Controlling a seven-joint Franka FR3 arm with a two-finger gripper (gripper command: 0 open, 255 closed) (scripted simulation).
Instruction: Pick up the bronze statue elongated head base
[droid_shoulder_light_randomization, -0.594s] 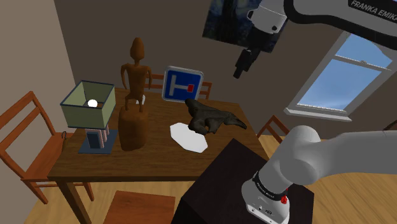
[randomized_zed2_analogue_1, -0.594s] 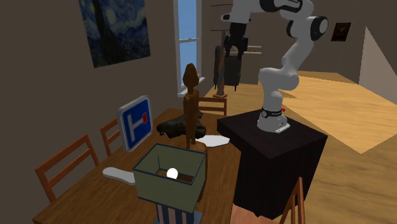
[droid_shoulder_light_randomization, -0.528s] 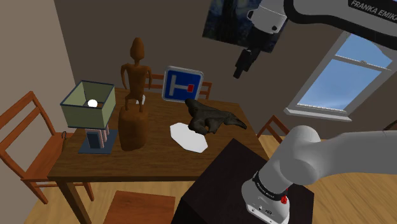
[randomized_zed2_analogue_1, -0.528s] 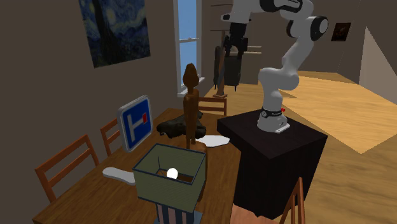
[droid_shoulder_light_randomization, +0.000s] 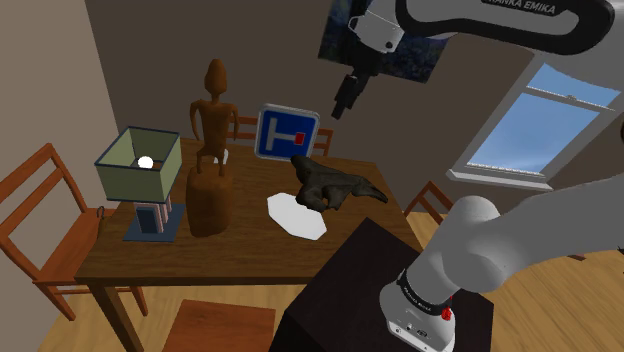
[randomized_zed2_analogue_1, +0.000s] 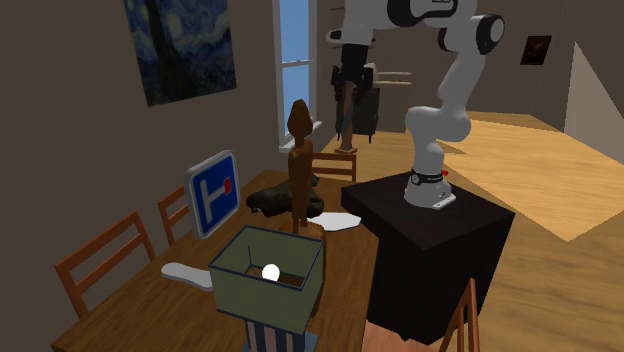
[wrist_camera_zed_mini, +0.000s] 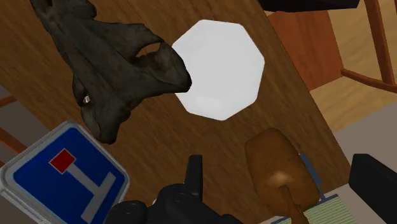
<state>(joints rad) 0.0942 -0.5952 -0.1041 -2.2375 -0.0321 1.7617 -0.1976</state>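
Observation:
The brown statue (droid_shoulder_light_randomization: 210, 120) is a slim figure with an elongated head, upright on a rounded block base (droid_shoulder_light_randomization: 209, 203) on the wooden table (droid_shoulder_light_randomization: 250, 250). It also stands mid-table in the second exterior view (randomized_zed2_analogue_1: 298, 165). From the hand's camera I look down on the statue (wrist_camera_zed_mini: 275, 164), which lies between the two fingertips at a distance. My gripper (droid_shoulder_light_randomization: 346, 97) hangs high above the table's far side, up and to the shoulder view's right of the statue. The gripper (wrist_camera_zed_mini: 283, 184) is open and holds nothing. It shows near the window in the second exterior view (randomized_zed2_analogue_1: 348, 82).
A lamp (droid_shoulder_light_randomization: 141, 172) with a square shade stands just left of the statue in the shoulder view. A blue sign (droid_shoulder_light_randomization: 288, 132), a dark skull-like object (droid_shoulder_light_randomization: 335, 184) and a white plate (droid_shoulder_light_randomization: 297, 215) lie to its right. Wooden chairs (droid_shoulder_light_randomization: 35, 200) ring the table.
The arm has swung toward the shoulder view's left, carrying the gripper a little way, still above and to the right of the blue sign. Nothing on the table moved.

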